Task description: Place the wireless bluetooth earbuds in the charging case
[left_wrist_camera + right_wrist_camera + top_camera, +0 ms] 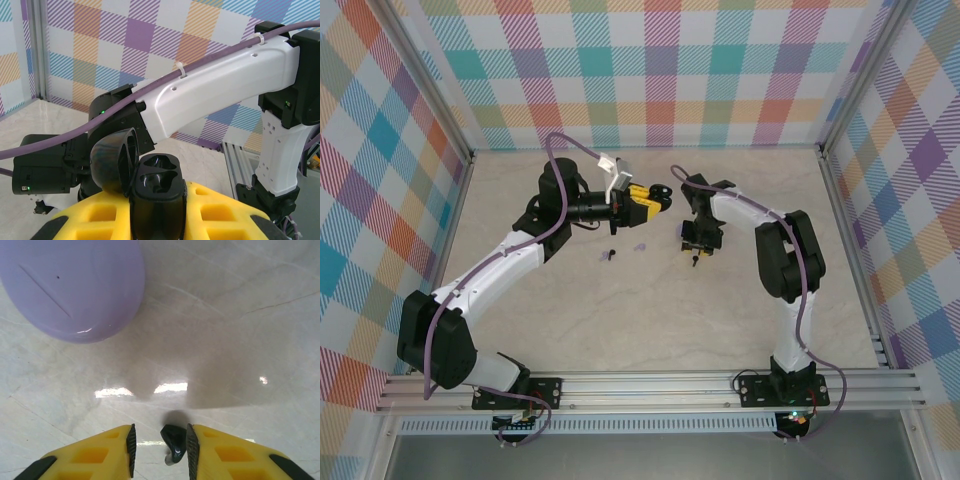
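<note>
Left wrist view: left gripper fingers clamped on open black charging case, right wrist view: right gripper fingers narrowly parted, black earbud between them against right pad, lilac case beyond fingertips, top view: lilac earbud, second black earbud left of right fingers

The walls are covered in a pastel plaid of teal, pink, purple, orange and yellow. The table is coloured pale beige, with faint marble veining. White and black are worn by the left arm and right arm, along which purple cables are run. The left gripper and right gripper are fitted with yellow fingers edged in black. A glossy black charging case and a black earbud are seen. A second case is coloured lilac.
</note>
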